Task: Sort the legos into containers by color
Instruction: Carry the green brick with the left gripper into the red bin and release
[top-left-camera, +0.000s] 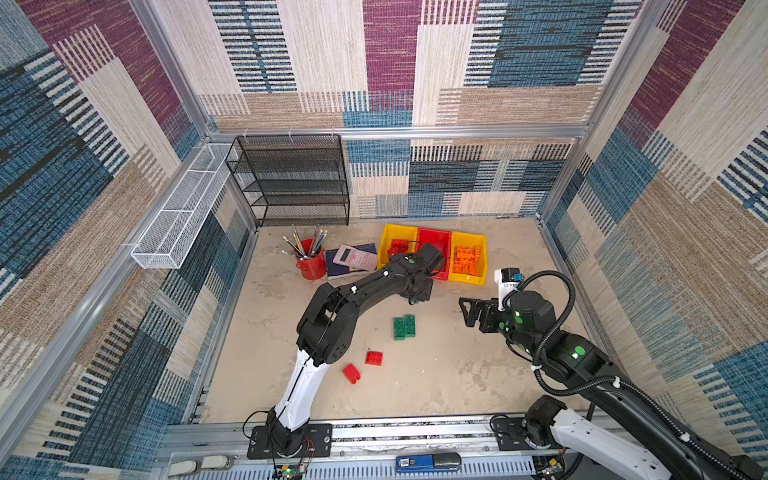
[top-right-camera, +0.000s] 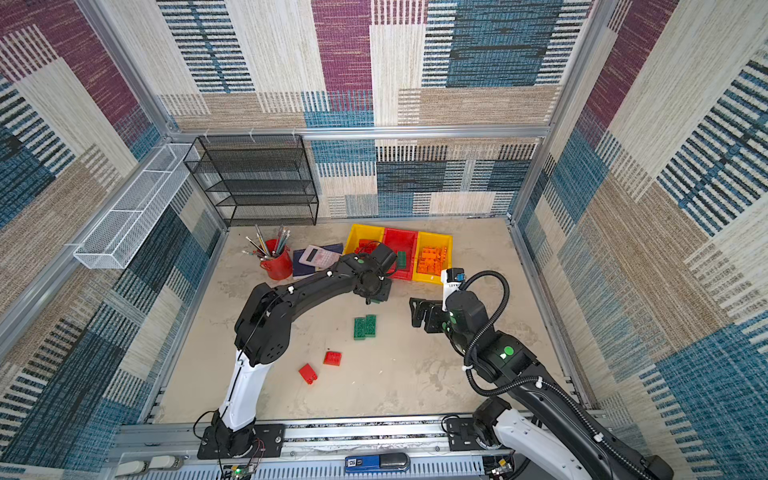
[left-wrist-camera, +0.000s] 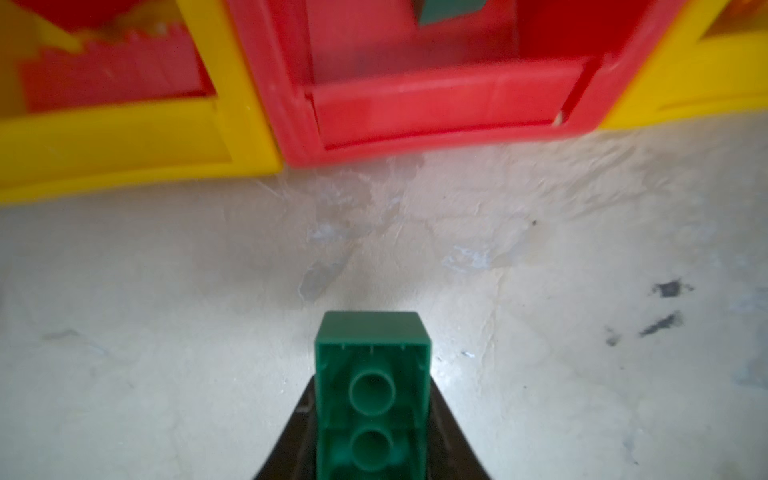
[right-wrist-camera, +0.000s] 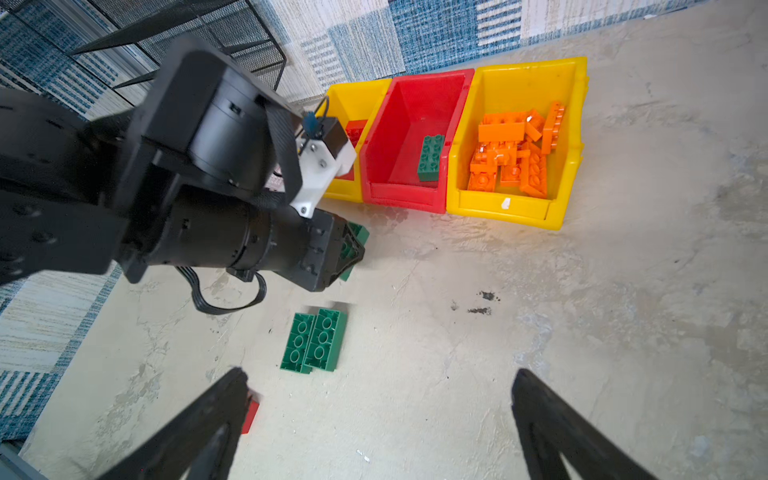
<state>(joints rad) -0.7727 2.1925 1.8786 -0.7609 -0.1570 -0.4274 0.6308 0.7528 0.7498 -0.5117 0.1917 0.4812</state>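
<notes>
Fingers (left-wrist-camera: 453, 436) of left gripper (left-wrist-camera: 371, 399) clamped on a green brick (left-wrist-camera: 371, 365), hollow underside showing, just short of red bin (left-wrist-camera: 436, 104). Right gripper (right-wrist-camera: 380, 374) spread wide to the right of two green bricks (right-wrist-camera: 313, 343) on the tabletop.

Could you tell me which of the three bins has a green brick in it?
The red middle bin, with one green brick inside; the yellow bins hold red bricks and orange bricks.

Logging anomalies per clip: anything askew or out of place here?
Minor only: two green bricks lie upside down on the table, hollow undersides up, and another green brick leans against the wall of the red bin.
</notes>
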